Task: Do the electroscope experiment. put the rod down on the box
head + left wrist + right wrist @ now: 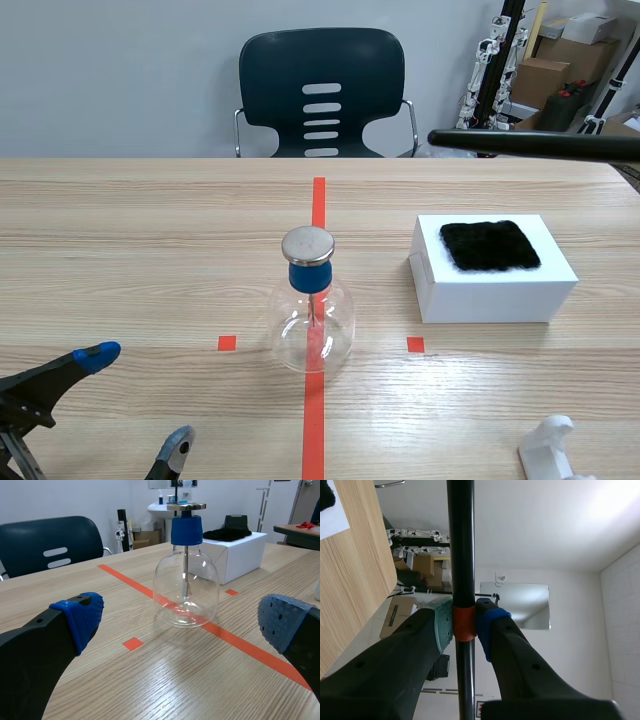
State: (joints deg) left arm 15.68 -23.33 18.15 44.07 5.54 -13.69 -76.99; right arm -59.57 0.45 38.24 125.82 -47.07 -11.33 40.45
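We count one glass flask point(312, 325), fitted with one blue stopper point(310, 276) and one metal disc point(307, 244). We count one white box point(495, 290), carrying one black cloth point(490, 245). We count one black rod point(540, 145), bearing one orange band point(464, 626). We count two grippers: one left gripper point(138, 397) and one right gripper point(464, 622). We count one table point(120, 250), marked with one long tape line point(317, 400) and two tape squares point(227, 343) point(415, 344). We count one dark chair point(320, 80) and one white plastic piece point(550, 445).
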